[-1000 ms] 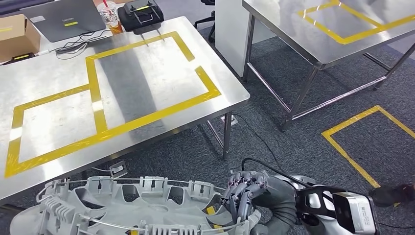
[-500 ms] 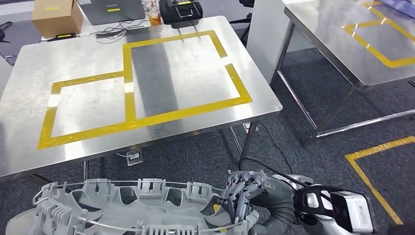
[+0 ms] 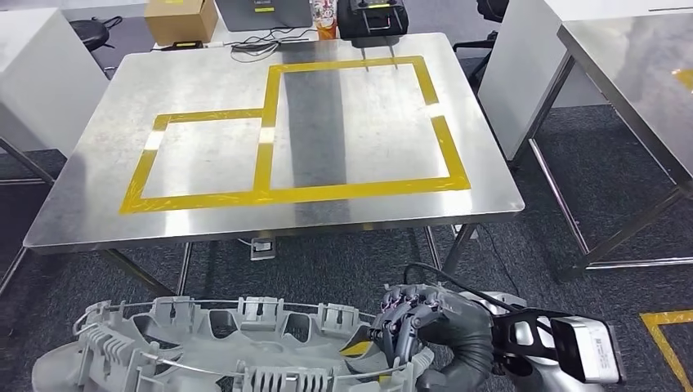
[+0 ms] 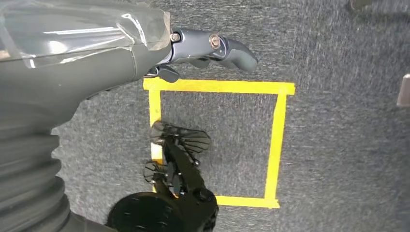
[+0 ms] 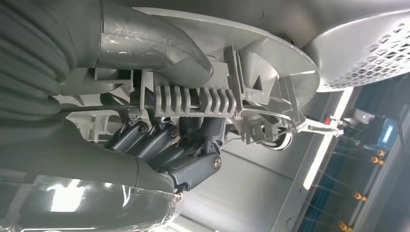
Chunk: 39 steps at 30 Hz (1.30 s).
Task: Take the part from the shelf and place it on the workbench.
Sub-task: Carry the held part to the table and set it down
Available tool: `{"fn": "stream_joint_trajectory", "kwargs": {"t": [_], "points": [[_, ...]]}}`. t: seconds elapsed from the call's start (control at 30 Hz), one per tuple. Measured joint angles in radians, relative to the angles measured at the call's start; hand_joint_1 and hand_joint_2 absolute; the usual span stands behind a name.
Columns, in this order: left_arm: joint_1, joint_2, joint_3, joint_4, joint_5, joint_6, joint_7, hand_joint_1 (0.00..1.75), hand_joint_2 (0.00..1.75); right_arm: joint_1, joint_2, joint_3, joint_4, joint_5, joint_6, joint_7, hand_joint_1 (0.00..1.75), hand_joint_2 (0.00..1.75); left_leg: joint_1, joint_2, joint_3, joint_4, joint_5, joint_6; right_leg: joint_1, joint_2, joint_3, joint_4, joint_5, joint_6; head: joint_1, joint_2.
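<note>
— What do we see on our left side?

— Our left hand (image 4: pixel 145 58) hangs over grey carpet, above a square of yellow floor tape (image 4: pixel 220 87). Its dark fingers (image 4: pixel 227 48) are curled inward and nothing is in them.

— And the part?

— The grey plastic part (image 3: pixel 229 351), a wide curved piece with ribs and clips along its edge, sits low in front of us, just short of the workbench's near edge and not touching it. It reaches from our far left to the right hand.

— Who carries it?

— Our right hand (image 3: pixel 417 327) grips the part's right end. In the right wrist view the fingers (image 5: pixel 159 145) are wrapped around a ribbed section of the part (image 5: pixel 203 101), with the thumb pressed on the other side. We cannot tell whether anything supports the left end.

— The workbench?

— The steel workbench (image 3: pixel 82 220) lies ahead, marked with yellow tape (image 3: pixel 310 194) forming two adjoining rectangles, the smaller toward the left edge. Beyond its far edge we see a cardboard box (image 3: pixel 180 20) at the left and a black device (image 3: pixel 372 18) farther right. A second steel table (image 3: pixel 646 73) stands well apart on the right.
</note>
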Motion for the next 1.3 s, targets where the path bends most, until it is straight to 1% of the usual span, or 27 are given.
{"fn": "stream_joint_trajectory", "kwargs": {"t": [0.03,0.07,0.1,0.13,0.17,0.23,0.3,0.33,0.4,0.47,0.53,0.6,0.63,0.67,0.7,0.73,0.77,0.83,0.93,1.0,1.03,1.1,1.13,1.17,1.2,1.27,1.3], "points": [[-0.002,0.000,0.000,0.001,0.014,0.001,0.010,0.00,1.75,0.000,0.000,0.000,0.002,-0.005,0.002,0.000,1.69,1.75,-0.001,0.036,-0.026,0.058,-0.027,-0.003,0.003,-0.008,0.002,0.000,-0.002,-0.005,-0.003,0.000],[-0.005,0.000,0.000,0.003,0.027,0.002,0.021,0.00,1.75,0.001,0.001,0.000,0.004,-0.012,0.004,0.000,1.69,1.75,0.000,0.054,-0.058,0.123,-0.056,-0.004,0.006,-0.017,0.003,0.000,-0.003,-0.009,-0.005,0.000],[-0.006,0.000,0.000,0.006,0.037,0.003,0.032,0.00,1.75,0.001,0.002,0.000,0.006,-0.019,0.006,0.000,1.69,1.75,0.001,0.061,-0.088,0.181,-0.078,-0.005,0.009,-0.025,0.003,0.000,-0.005,-0.012,-0.005,0.000],[-0.006,-0.001,0.000,0.008,0.046,0.003,0.043,0.00,1.75,0.001,0.003,0.000,0.008,-0.024,0.008,-0.001,1.69,1.75,0.001,0.063,-0.106,0.213,-0.084,-0.004,0.011,-0.032,0.003,0.000,-0.006,-0.013,-0.005,0.000],[-0.005,-0.001,0.000,0.010,0.055,0.001,0.054,0.00,1.75,0.000,0.003,0.000,0.010,-0.028,0.009,-0.001,1.69,1.75,0.001,0.064,-0.106,0.208,-0.073,-0.003,0.013,-0.036,0.004,0.000,-0.007,-0.014,-0.006,0.000],[-0.005,0.000,0.000,0.011,0.069,-0.010,0.072,0.00,1.75,0.000,0.005,-0.001,0.010,-0.034,0.009,-0.001,1.69,1.75,-0.001,0.065,-0.051,0.092,-0.011,0.007,0.016,-0.042,0.008,0.000,-0.009,-0.014,-0.006,0.000],[-0.006,0.001,0.000,0.010,0.076,-0.019,0.083,0.00,1.75,0.000,0.009,-0.004,0.010,-0.038,0.009,0.000,1.69,1.75,-0.008,0.070,0.009,-0.025,0.025,0.020,0.021,-0.044,0.009,-0.001,-0.011,-0.011,-0.005,0.000],[-0.006,0.002,0.000,0.009,0.076,-0.021,0.086,0.00,1.75,0.000,0.011,-0.006,0.010,-0.039,0.009,0.000,1.69,1.75,-0.012,0.071,0.022,-0.051,0.026,0.024,0.022,-0.045,0.009,-0.002,-0.011,-0.008,-0.005,0.000],[-0.005,0.004,0.000,0.007,0.074,-0.022,0.087,0.00,1.75,0.000,0.015,-0.008,0.009,-0.041,0.009,0.001,1.69,1.75,-0.017,0.070,0.027,-0.060,0.023,0.030,0.022,-0.047,0.011,-0.007,-0.011,0.003,-0.006,0.000],[-0.005,0.004,0.000,0.005,0.073,-0.023,0.086,0.00,1.75,0.000,0.017,-0.010,0.007,-0.042,0.009,0.003,1.69,1.75,-0.012,0.067,0.043,-0.079,0.030,0.040,0.022,-0.048,0.010,0.000,-0.018,0.010,-0.005,0.000],[-0.006,0.004,0.000,0.004,0.070,-0.026,0.085,0.00,1.75,0.000,0.017,-0.014,0.006,-0.044,0.009,0.003,1.69,1.75,-0.006,0.065,0.058,-0.096,0.038,0.049,0.021,-0.044,-0.028,0.078,-0.055,0.007,-0.003,0.000],[-0.008,0.003,0.000,0.004,0.066,-0.028,0.082,0.00,1.75,0.004,0.018,-0.016,0.006,-0.048,0.009,0.005,1.69,1.75,-0.007,0.062,0.059,-0.098,0.038,0.052,0.021,-0.041,-0.099,0.214,-0.106,0.005,-0.002,0.000],[-0.008,0.003,0.000,0.004,0.062,-0.028,0.081,0.00,1.75,0.007,0.018,-0.016,0.006,-0.049,0.009,0.006,1.69,1.75,-0.007,0.059,0.059,-0.098,0.037,0.053,0.020,-0.041,-0.126,0.259,-0.117,0.009,-0.001,0.000],[-0.008,0.003,0.000,0.004,0.060,-0.028,0.079,0.00,1.75,0.009,0.018,-0.017,0.006,-0.049,0.009,0.007,1.69,1.75,-0.007,0.057,0.059,-0.098,0.036,0.052,0.019,-0.041,-0.136,0.269,-0.112,0.016,-0.001,0.000],[-0.008,0.002,0.000,0.004,0.057,-0.028,0.077,0.00,1.75,0.010,0.018,-0.017,0.006,-0.049,0.009,0.008,1.69,1.75,-0.007,0.053,0.061,-0.097,0.035,0.051,0.018,-0.040,-0.123,0.233,-0.090,0.025,-0.001,0.000],[-0.008,0.002,-0.001,0.005,0.056,-0.028,0.076,0.00,1.75,0.011,0.018,-0.018,0.006,-0.049,0.009,0.009,1.69,1.75,-0.007,0.050,0.063,-0.096,0.032,0.048,0.016,-0.040,-0.092,0.162,-0.057,0.034,-0.001,0.000],[-0.008,0.002,-0.001,0.005,0.055,-0.028,0.074,0.00,1.75,0.011,0.018,-0.018,0.006,-0.049,0.009,0.009,1.69,1.75,-0.008,0.047,0.064,-0.093,0.029,0.044,0.016,-0.040,-0.057,0.087,-0.026,0.037,-0.001,0.000],[-0.008,0.002,-0.001,0.005,0.054,-0.028,0.073,0.00,1.75,0.012,0.019,-0.020,0.006,-0.050,0.009,0.010,1.69,1.75,-0.012,0.044,0.064,-0.087,0.021,0.034,0.018,-0.038,-0.009,-0.011,0.011,0.027,-0.001,0.000],[-0.007,0.002,-0.001,0.004,0.047,-0.027,0.064,0.00,1.75,0.012,0.020,-0.025,0.004,-0.053,0.010,0.010,1.69,1.75,-0.011,0.044,0.062,-0.085,0.015,0.021,0.020,-0.037,0.000,-0.025,0.015,0.003,-0.002,0.000],[-0.007,0.002,-0.001,0.004,0.040,-0.027,0.056,0.00,1.75,0.012,0.021,-0.027,0.003,-0.055,0.014,0.010,1.69,1.75,-0.008,0.048,0.048,-0.048,-0.008,0.011,0.014,-0.038,0.007,-0.028,0.014,-0.009,-0.005,0.000],[-0.008,0.002,-0.001,0.004,0.037,-0.027,0.053,0.00,1.75,0.012,0.021,-0.028,0.003,-0.056,0.016,0.009,1.69,1.75,-0.006,0.051,0.024,0.001,-0.033,0.005,0.011,-0.038,0.012,-0.029,0.013,-0.014,-0.007,0.000],[-0.008,0.003,0.000,0.005,0.035,-0.027,0.050,0.00,1.75,0.013,0.022,-0.028,0.002,-0.058,0.020,0.009,1.69,1.75,-0.002,0.056,-0.049,0.141,-0.089,-0.003,0.013,-0.039,0.016,-0.028,0.008,-0.020,-0.010,0.000],[-0.008,0.004,0.000,0.005,0.032,-0.028,0.049,0.00,1.75,0.014,0.023,-0.028,0.002,-0.059,0.021,0.009,1.69,1.75,-0.001,0.058,-0.083,0.196,-0.102,-0.006,0.014,-0.039,0.018,-0.028,0.006,-0.021,-0.010,0.000],[-0.007,0.003,0.000,0.005,0.030,-0.028,0.048,0.00,1.75,0.016,0.023,-0.028,0.002,-0.059,0.022,0.009,1.69,1.75,-0.001,0.059,-0.100,0.214,-0.095,-0.006,0.015,-0.038,0.021,-0.028,0.003,-0.022,-0.010,0.000],[-0.007,0.003,-0.001,0.005,0.027,-0.027,0.047,0.00,1.75,0.018,0.023,-0.029,0.002,-0.058,0.022,0.010,1.69,1.75,-0.001,0.060,-0.095,0.191,-0.068,-0.004,0.015,-0.038,0.025,-0.028,-0.001,-0.021,-0.010,0.000],[-0.008,0.004,0.000,0.005,0.021,-0.027,0.043,0.00,1.75,0.019,0.023,-0.030,0.001,-0.059,0.022,0.010,1.69,1.75,-0.003,0.062,-0.036,0.053,0.011,0.005,0.016,-0.037,0.039,-0.029,-0.010,-0.018,-0.010,0.000],[-0.008,0.004,0.000,0.005,0.018,-0.027,0.040,0.00,1.75,0.019,0.023,-0.031,0.000,-0.059,0.022,0.010,1.69,1.75,-0.007,0.064,-0.004,-0.013,0.035,0.012,0.018,-0.037,0.045,-0.030,-0.015,-0.015,-0.009,0.000]]}}
